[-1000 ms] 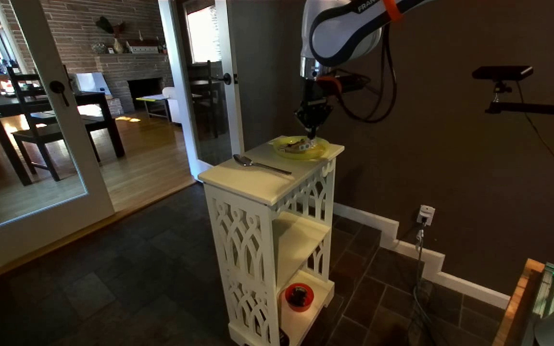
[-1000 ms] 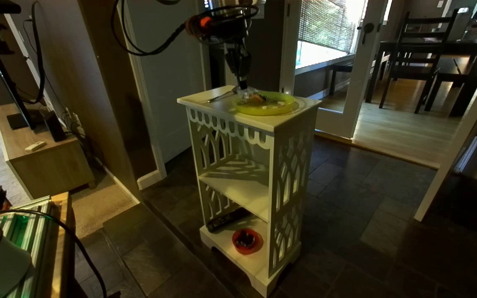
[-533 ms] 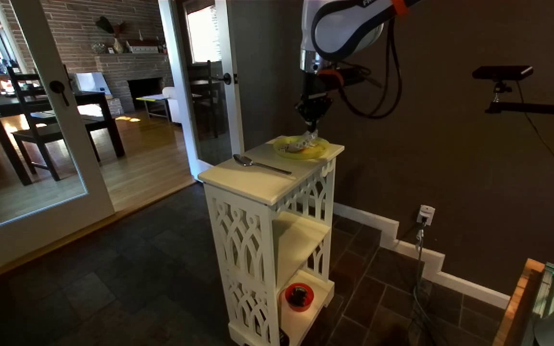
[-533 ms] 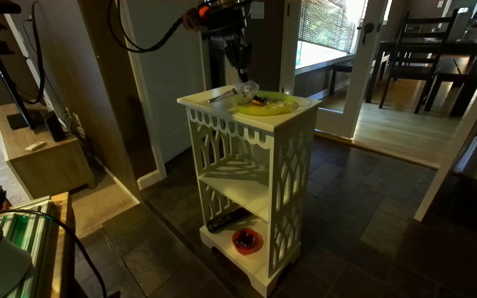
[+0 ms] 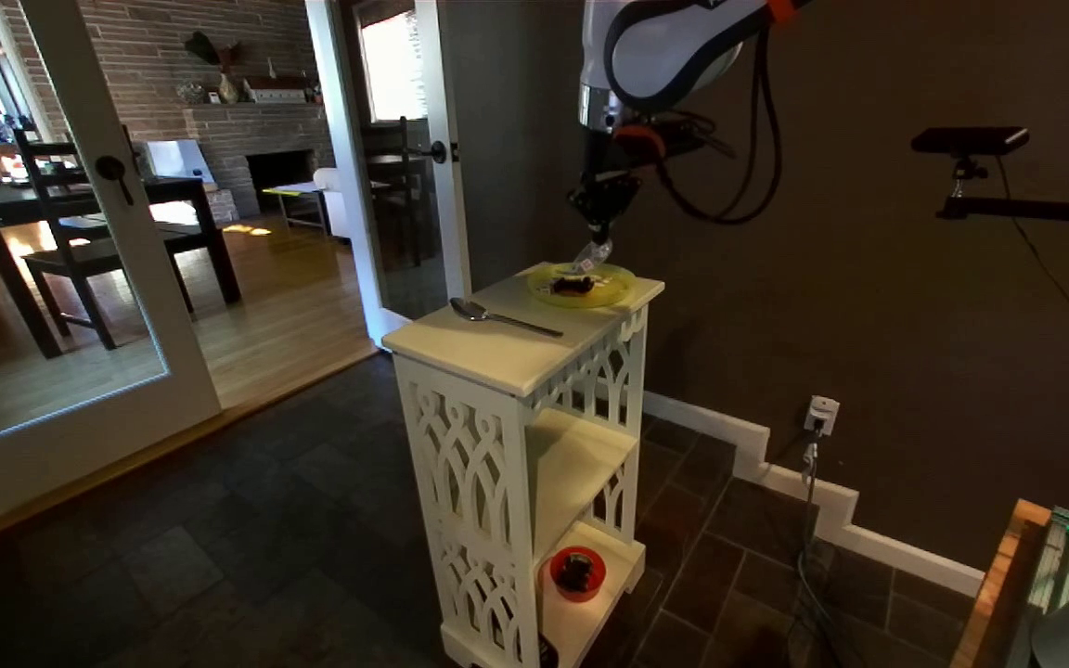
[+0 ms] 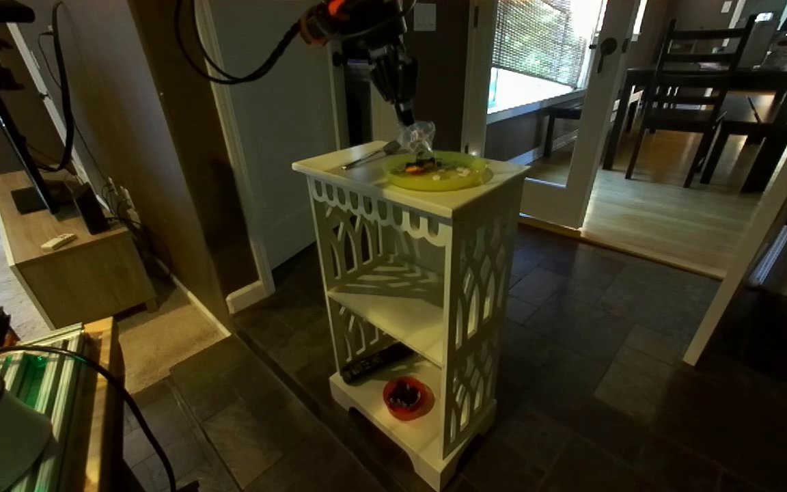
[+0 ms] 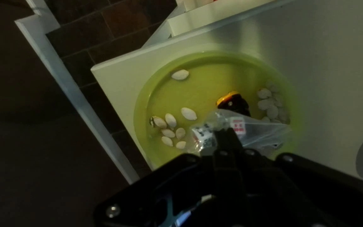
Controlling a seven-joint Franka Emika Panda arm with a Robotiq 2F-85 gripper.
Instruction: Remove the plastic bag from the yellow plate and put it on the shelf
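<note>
The clear plastic bag (image 5: 592,256) has a small red-and-white label and hangs from my gripper (image 5: 599,236), just above the yellow plate (image 5: 581,299). In another exterior view, the bag (image 6: 419,135) dangles from the closed fingertips (image 6: 405,119) over the far edge of the plate (image 6: 427,181). In the wrist view, the fingers (image 7: 227,136) are shut on the bag (image 7: 260,130), which spreads to both sides of them; the plate (image 7: 197,59) lies beneath. The white shelf unit (image 6: 393,311) carries the plate on its top and has a middle and a bottom shelf.
On the plate lie a black-and-orange object (image 7: 234,103) and several pale seeds (image 7: 189,113). A spoon (image 5: 502,320) lies on the unit's top. The bottom shelf holds a red bowl (image 6: 407,398) with dark contents and a black remote-like object (image 6: 374,362). A brown wall (image 5: 822,306) stands behind.
My gripper has risen a little from the plate, with the bag lifted in its fingers. The dark object on the plate is now uncovered in an exterior view.
</note>
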